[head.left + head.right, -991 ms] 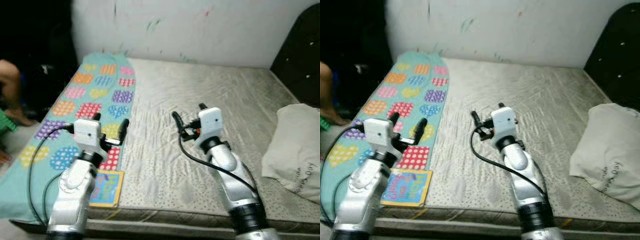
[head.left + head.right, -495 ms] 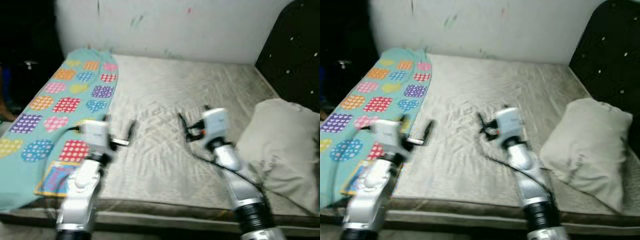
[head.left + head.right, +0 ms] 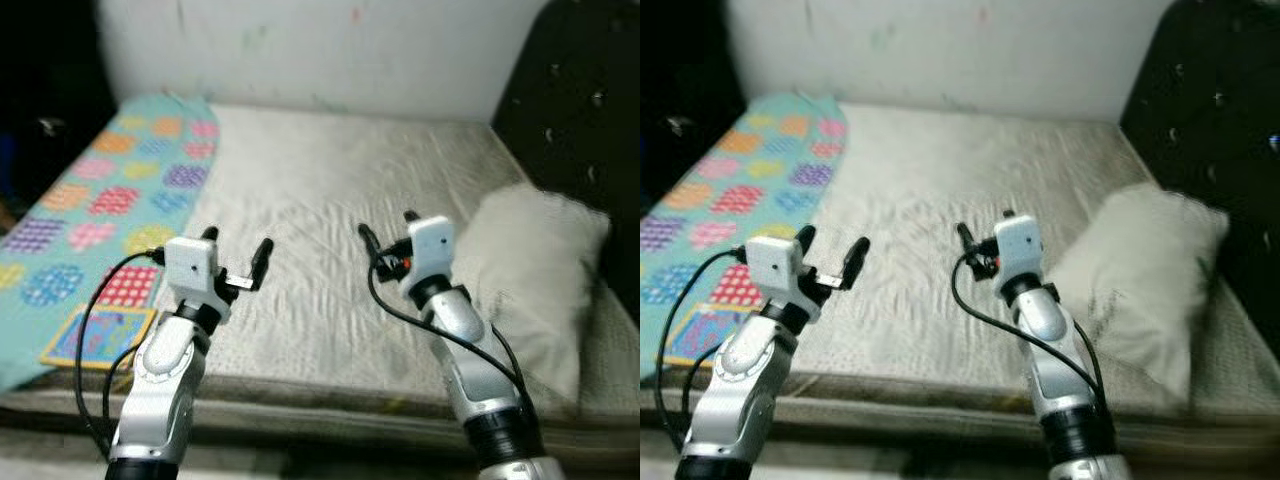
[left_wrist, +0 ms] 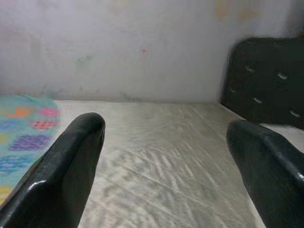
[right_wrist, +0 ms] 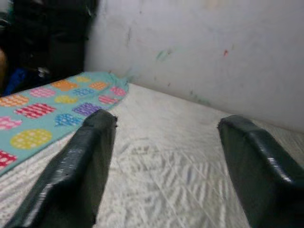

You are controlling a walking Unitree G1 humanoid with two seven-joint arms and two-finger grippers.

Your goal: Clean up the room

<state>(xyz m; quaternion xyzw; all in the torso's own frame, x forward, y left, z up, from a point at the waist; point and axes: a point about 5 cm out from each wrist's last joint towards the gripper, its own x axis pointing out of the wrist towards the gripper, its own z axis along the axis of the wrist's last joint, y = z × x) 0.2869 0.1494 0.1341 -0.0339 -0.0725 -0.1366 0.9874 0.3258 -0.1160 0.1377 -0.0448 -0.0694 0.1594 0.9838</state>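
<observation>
Both tools hover above the bare grey mattress [image 3: 330, 200] of the bed. Left tool [image 3: 236, 256] spread, holding nothing. Right tool [image 3: 385, 228] spread, holding nothing. A crumpled off-white pillow [image 3: 530, 270] lies at the mattress's right side. A turquoise blanket with coloured hearts [image 3: 100, 190] covers the left edge, a colourful square book [image 3: 98, 338] lying on it.

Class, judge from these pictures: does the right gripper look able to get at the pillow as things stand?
Probably yes. The right gripper is open and holds nothing, and the pillow lies on the mattress just to its right, with nothing between them.
</observation>
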